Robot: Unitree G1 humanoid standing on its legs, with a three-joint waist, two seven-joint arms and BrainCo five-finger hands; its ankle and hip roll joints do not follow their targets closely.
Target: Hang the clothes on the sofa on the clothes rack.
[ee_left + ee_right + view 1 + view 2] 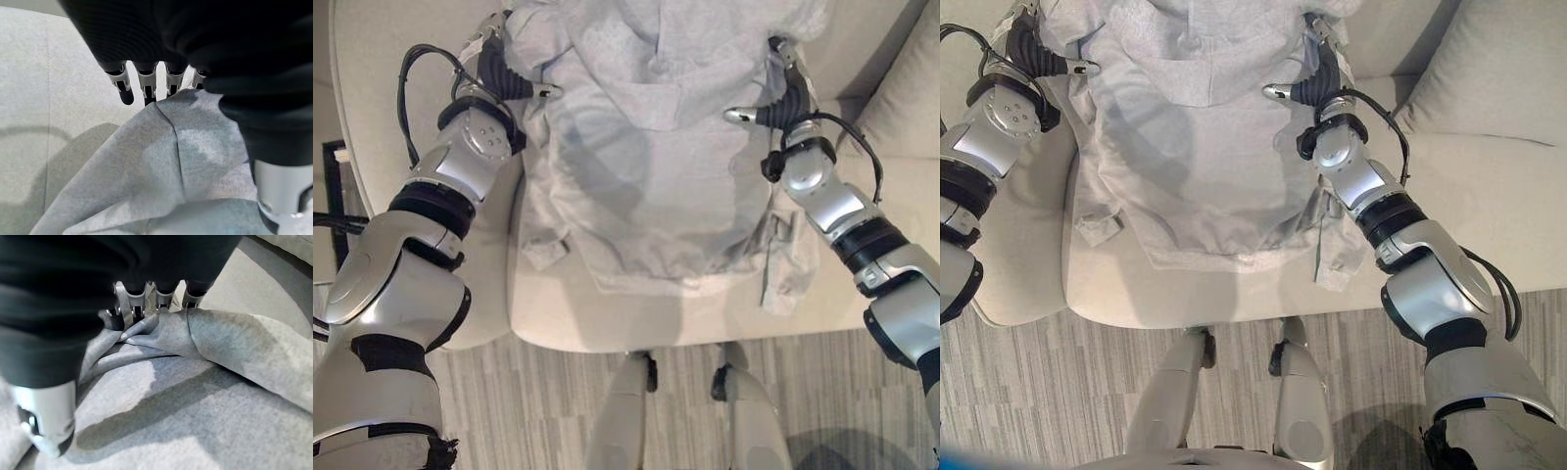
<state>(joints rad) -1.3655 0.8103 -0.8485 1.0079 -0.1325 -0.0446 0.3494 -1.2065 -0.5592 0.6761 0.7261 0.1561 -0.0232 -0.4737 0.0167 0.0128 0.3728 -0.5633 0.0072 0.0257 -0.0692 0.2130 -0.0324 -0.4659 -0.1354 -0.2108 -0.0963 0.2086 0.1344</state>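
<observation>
A light grey hoodie [646, 176] is spread front-down over the cream sofa seat [558, 328], hood toward the backrest, cuffs trailing near the seat's front edge. My left hand [504, 69] is at its left shoulder. In the left wrist view the spread fingers [146, 88] are at a raised peak of the cloth [161, 166]. At the other shoulder sits my right hand [788, 93]; in the right wrist view its fingers [129, 308] dig into bunched folds of the hoodie [195, 396]. Both thumbs [739, 116] point inward over the fabric.
A cream cushion [1498, 78] leans at the sofa's right end. The sofa arm [372, 117] runs down the left side. Grey striped carpet [529, 401] lies in front of the seat.
</observation>
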